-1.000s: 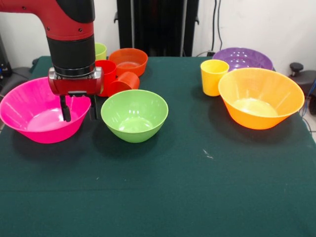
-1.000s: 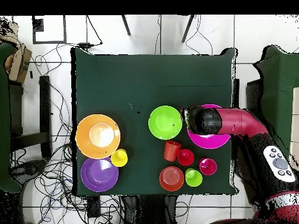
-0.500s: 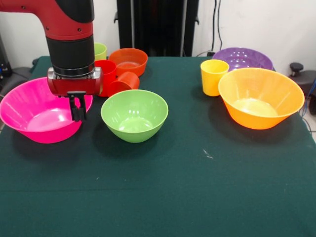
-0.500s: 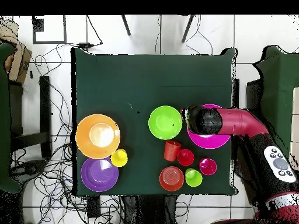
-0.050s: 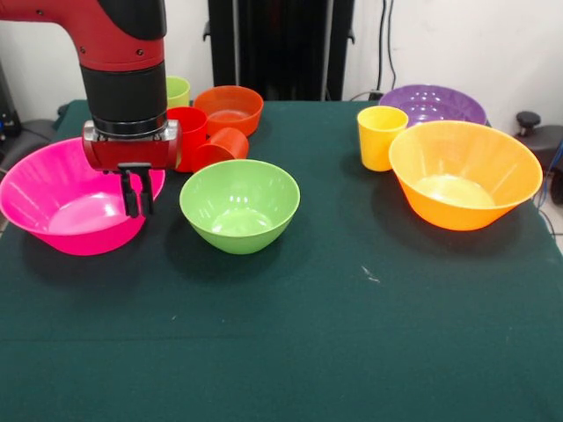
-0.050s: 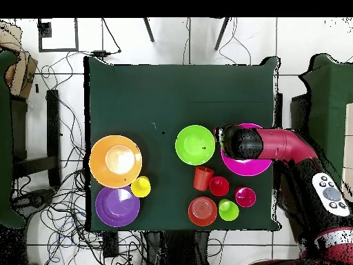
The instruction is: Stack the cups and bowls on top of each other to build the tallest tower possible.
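The gripper (image 5: 135,195) is seen closed on the pink bowl's (image 5: 53,207) rim at 3 o'clock, beside the green bowl (image 5: 239,204).

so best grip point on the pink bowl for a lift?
Its rim. The pink bowl sits upright and open with thin flared walls, so come straight down and pinch the wall, one finger inside, one outside. The gripper already has its jaws closed at the rim nearest the green bowl.

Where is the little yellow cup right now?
Front view: the yellow cup stands upright on the right, just left of the purple bowl and the orange-yellow bowl.
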You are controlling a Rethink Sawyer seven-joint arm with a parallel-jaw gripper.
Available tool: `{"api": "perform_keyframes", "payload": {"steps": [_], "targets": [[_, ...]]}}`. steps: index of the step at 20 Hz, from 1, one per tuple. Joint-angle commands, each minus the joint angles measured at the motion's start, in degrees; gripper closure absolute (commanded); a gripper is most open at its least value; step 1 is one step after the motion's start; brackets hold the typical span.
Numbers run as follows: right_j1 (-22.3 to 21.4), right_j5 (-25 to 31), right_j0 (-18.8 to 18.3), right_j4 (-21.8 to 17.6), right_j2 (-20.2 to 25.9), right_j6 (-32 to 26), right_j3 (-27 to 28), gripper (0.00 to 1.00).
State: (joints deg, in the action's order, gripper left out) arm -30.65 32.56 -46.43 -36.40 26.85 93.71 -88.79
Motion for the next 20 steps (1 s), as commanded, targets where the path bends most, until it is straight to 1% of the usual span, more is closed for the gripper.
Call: {"api": "perform_keyframes", "payload": {"steps": [1, 2, 5, 10, 15, 18, 20], "targets": [[-0.8, -2.2, 0.8, -5.9, -0.3, -6.1, 1.3, 0.00], [-1.2, -3.0, 0.8, -6.1, -0.4, -5.6, 0.8, 0.00], [-0.9, -2.2, 1.3, -5.0, -1.7, -3.0, 0.7, 0.00], [-0.9, -4.1, 1.8, -4.8, -3.7, 0.3, -0.1, 0.00], [-2.0, -5.7, 3.3, -4.2, -7.0, 4.6, -0.5, 0.00], [-0.9, -6.1, 3.0, -3.6, -7.5, 4.2, -0.6, 0.00], [0.7, -6.5, 3.2, -3.3, -7.7, 3.7, 0.1, 0.00]]}}
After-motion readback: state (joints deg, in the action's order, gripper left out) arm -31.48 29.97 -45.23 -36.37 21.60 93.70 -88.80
